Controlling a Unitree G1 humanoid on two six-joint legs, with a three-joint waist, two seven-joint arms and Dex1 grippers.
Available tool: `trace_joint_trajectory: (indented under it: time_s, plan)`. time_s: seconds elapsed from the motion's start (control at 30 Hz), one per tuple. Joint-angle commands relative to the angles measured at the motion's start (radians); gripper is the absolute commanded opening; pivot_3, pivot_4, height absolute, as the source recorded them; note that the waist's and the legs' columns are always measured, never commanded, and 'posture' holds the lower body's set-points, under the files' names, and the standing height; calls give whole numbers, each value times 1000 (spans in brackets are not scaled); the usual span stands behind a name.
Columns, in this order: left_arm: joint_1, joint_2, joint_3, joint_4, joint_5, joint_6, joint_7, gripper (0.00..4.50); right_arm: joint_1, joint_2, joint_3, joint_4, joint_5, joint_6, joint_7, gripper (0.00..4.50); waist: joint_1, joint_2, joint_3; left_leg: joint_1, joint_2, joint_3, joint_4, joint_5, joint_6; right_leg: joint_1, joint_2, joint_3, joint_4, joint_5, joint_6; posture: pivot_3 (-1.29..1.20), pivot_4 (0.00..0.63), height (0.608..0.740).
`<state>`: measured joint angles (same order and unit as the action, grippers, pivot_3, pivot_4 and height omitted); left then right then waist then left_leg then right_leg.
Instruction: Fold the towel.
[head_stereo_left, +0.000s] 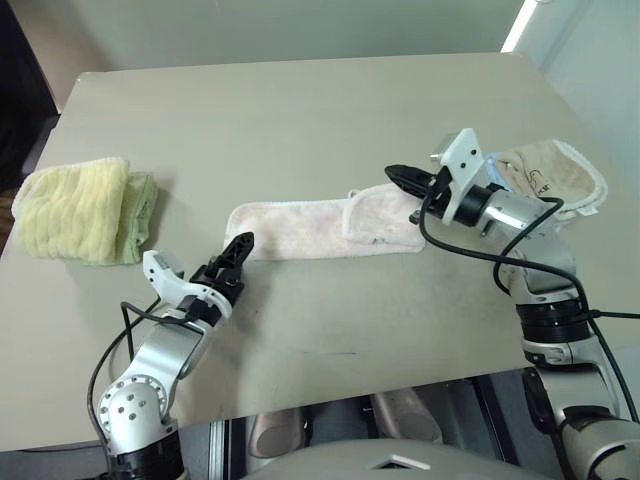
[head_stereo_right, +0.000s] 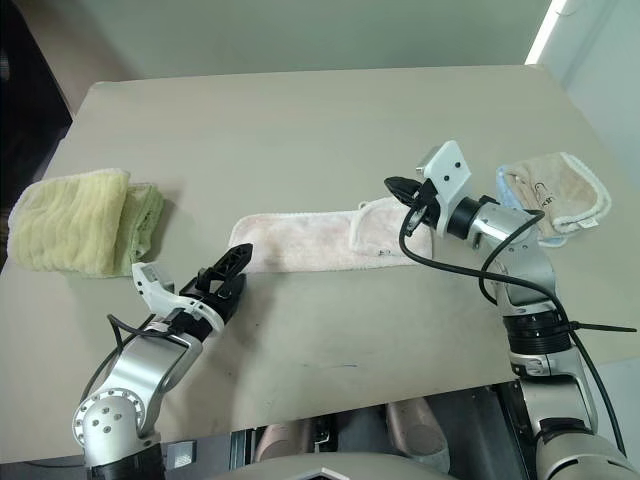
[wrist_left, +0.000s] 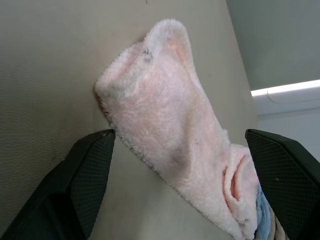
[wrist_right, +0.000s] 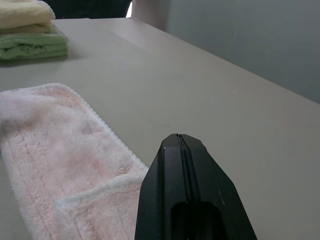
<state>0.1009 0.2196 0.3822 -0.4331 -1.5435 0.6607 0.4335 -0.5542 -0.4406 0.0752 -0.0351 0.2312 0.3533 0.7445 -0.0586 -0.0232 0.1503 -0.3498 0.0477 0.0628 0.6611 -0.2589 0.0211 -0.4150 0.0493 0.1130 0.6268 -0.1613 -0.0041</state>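
Pink-cream towel (head_stereo_left: 320, 228) flat on table (head_stereo_left: 300, 110)

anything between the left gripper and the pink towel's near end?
Nothing visible. The open left gripper sits right at the end of the pale pink terry towel, with no bare beige table between. The folded yellow-green ribbed towel lies off to the side.

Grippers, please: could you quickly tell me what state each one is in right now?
Left gripper: open, holding nothing, by the near-left end of the towel.
Right gripper: closed, empty, above the towel's folded right end.
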Motion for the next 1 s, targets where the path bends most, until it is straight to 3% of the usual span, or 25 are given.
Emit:
trace_joint_trajectory:
  time_s: [0.03,0.5,0.6,0.93,1.0]
  plan:
    - [5,18,29,32,35,-37,54,4500,-7,2,-15,-24,0,-24,-12,15,0,0,0,0,0,0,0,0,0,0,0,0,0,0,0,0,150,739]
    - [-144,47,-21,194,96,-13,23,4500,1,12,-4,-56,4,-11,-19,15,6,3,1,2,-4,-8,1,3,3,4,0,-1,0,2,-3,0,150,739]
    - [-152,44,-18,203,89,-12,12,3926,16,-2,-4,-81,16,9,-1,0,9,3,1,2,-11,-20,2,3,2,3,0,-1,0,2,-3,0,150,739]
    - [-152,30,5,191,96,-28,-25,212,140,-113,-11,-266,192,215,139,0,17,3,1,-16,-18,-32,2,1,-4,-9,0,-1,-1,-3,2,0,150,739]
    - [-150,29,8,184,96,-32,-33,54,147,-121,-11,-276,197,223,137,0,18,4,1,-16,-18,-32,2,3,-7,-9,0,-1,-1,-5,3,0,150,739]
